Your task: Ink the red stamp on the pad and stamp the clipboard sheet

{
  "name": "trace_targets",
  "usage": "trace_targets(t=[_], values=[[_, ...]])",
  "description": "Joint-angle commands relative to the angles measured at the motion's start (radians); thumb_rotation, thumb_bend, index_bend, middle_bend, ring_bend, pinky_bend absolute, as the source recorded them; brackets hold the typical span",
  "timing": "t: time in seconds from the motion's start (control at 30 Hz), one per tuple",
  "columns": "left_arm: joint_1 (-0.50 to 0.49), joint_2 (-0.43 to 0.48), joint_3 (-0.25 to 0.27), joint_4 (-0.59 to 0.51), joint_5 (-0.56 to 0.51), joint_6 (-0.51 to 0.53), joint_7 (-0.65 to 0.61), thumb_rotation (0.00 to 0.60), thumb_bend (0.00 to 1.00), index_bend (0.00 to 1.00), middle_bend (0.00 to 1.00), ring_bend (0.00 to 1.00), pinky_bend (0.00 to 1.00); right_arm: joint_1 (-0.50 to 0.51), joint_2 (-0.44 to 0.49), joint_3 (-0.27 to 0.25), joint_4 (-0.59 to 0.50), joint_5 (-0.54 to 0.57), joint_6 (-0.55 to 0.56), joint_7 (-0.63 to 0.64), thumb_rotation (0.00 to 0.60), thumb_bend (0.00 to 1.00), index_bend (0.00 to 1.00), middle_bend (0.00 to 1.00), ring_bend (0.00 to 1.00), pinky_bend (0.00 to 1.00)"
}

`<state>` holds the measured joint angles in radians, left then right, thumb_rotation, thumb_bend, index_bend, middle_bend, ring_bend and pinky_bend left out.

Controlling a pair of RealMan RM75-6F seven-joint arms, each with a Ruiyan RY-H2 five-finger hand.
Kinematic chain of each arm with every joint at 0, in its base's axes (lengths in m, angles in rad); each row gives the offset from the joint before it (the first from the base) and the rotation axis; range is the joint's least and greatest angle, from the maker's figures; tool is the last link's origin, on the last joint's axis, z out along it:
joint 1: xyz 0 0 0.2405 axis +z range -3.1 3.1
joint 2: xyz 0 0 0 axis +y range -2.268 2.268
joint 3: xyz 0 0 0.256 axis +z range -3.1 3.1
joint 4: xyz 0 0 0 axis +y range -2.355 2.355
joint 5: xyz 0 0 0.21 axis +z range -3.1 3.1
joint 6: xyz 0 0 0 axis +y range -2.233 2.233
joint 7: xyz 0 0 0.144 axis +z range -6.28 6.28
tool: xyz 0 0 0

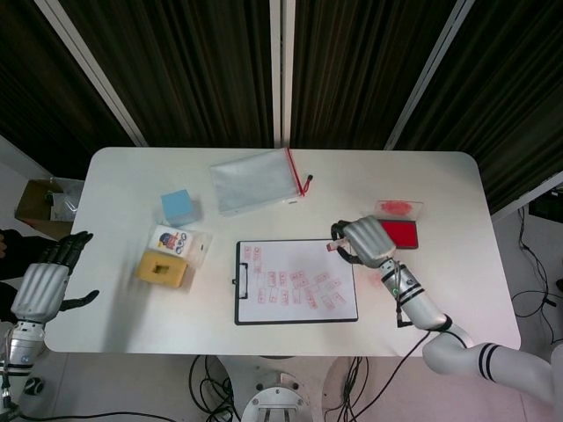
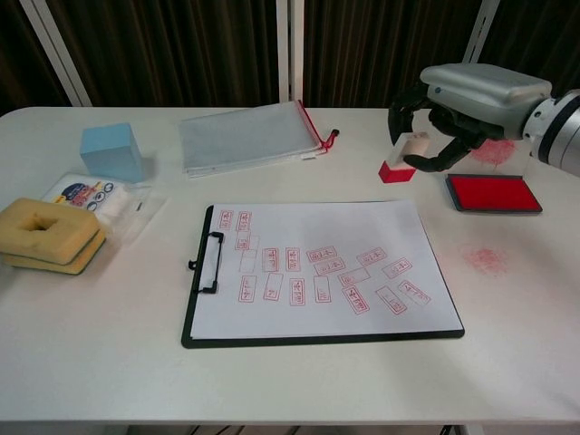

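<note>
Right hand [image 2: 462, 109] hangs in the air over the far right corner of the clipboard [image 2: 322, 337], its fingers curled down around the red stamp [image 2: 401, 161]. It pinches the pale handle from above, so the stamp's red base pokes out below the fingertips, tilted a little and clear of the paper. From the head view the same hand [image 1: 368, 241] sits right at the top right corner of the sheet [image 1: 295, 281], with the stamp [image 1: 334, 247] showing only as a small red bit at its left edge.

Behind the hand, to its right, the ink pad [image 2: 493, 193] lies flat on the table [image 2: 299, 390] with its red face up, well apart from the stamp now in the hand. Its clear lid [image 1: 398, 207] rests just beyond it, smeared red. A faint red smudge [image 2: 487, 260] marks the table between the pad and the near edge.

On the sheet [image 2: 326, 267] I can see a scatter of red rectangular stamp marks across the middle, some crooked.

Left hand [image 1: 46, 283] hovers off the table's left edge with its fingers spread and holding nothing.

Along the left side sit a yellow sponge [image 2: 47, 235], a printed packet [image 2: 95, 197] and a blue cube [image 2: 112, 151]. A zip pouch [image 2: 252, 136] lies at the far middle.
</note>
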<state>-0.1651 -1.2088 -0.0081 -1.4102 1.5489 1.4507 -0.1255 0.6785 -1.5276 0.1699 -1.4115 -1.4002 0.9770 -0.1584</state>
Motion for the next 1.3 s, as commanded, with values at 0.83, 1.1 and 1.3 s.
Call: trace_targets(t=[0.83, 1.1, 1.3], values=[[0.010, -0.012, 0.000, 0.040, 0.001, 0.003, -0.038, 0.600, 0.12, 0.08, 0.09, 0.10, 0.19, 0.054, -0.169, -0.048, 0.059, 0.118, -0.071, -0.239, 0.600, 0.44, 0.94, 0.81, 0.86, 0.90], [0.010, -0.015, -0.001, 0.045, 0.000, 0.000, -0.041, 0.600, 0.12, 0.08, 0.09, 0.10, 0.19, 0.055, -0.173, -0.057, 0.073, 0.122, -0.075, -0.232, 0.600, 0.44, 0.94, 0.81, 0.86, 0.90], [0.009, -0.018, -0.001, 0.048, 0.000, -0.002, -0.043, 0.600, 0.12, 0.08, 0.09, 0.10, 0.19, 0.057, -0.178, -0.060, 0.082, 0.114, -0.073, -0.221, 0.600, 0.44, 0.94, 0.81, 0.86, 0.90]])
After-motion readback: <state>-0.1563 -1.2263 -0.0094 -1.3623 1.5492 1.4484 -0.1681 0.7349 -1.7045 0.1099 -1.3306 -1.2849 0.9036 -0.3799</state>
